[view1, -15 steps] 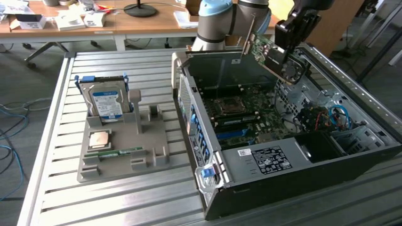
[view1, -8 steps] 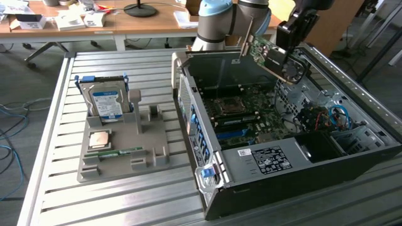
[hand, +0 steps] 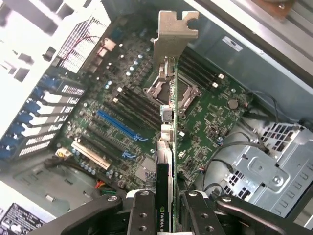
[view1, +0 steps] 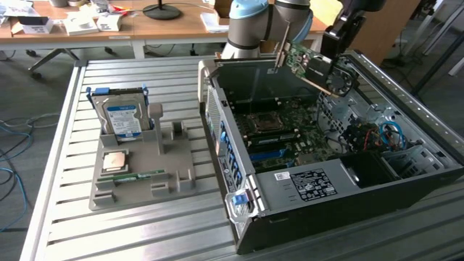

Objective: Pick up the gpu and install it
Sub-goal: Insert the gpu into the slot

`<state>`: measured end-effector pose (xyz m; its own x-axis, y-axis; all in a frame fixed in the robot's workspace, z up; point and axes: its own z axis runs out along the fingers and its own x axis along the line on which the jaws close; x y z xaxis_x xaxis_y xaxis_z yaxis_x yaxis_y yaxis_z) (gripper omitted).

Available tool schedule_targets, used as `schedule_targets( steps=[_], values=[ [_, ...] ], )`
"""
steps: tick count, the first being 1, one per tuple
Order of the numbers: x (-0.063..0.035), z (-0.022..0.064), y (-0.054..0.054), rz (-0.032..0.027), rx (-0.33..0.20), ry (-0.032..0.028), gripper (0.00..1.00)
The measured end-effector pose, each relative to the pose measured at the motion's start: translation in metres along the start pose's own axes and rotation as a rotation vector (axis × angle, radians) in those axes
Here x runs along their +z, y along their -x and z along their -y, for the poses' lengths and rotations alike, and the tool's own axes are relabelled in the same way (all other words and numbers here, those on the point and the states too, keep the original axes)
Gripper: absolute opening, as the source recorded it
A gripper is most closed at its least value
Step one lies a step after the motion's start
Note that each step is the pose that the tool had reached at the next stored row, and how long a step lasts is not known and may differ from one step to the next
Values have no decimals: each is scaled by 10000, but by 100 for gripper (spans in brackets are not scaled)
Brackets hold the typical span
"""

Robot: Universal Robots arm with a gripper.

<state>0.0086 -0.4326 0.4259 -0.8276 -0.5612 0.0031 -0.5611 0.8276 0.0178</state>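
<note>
The gpu (hand: 167, 134) is pinched edge-on by the jaws of the gripper (hand: 168, 208). It is held high over the motherboard (hand: 122, 105), presumably to clear the case (view1: 348, 223).

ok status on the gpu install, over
Jaws shut on gpu. Card hangs over motherboard of open case, not yet seated. Nothing seen blocking the slots.

hard drive (view1: 123, 118): upright in grey tray (view1: 177, 163) | memory stick (view1: 134, 175): flat on tray | computer case (view1: 348, 217): just beside tray | wooden desk (view1: 167, 27): well beyond tray
</note>
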Motion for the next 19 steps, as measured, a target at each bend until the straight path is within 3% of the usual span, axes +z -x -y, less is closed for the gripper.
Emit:
schedule_targets(
  steps=[19],
  values=[
    [2,-10,-1,-199,-2172,-243,26]
  ],
)
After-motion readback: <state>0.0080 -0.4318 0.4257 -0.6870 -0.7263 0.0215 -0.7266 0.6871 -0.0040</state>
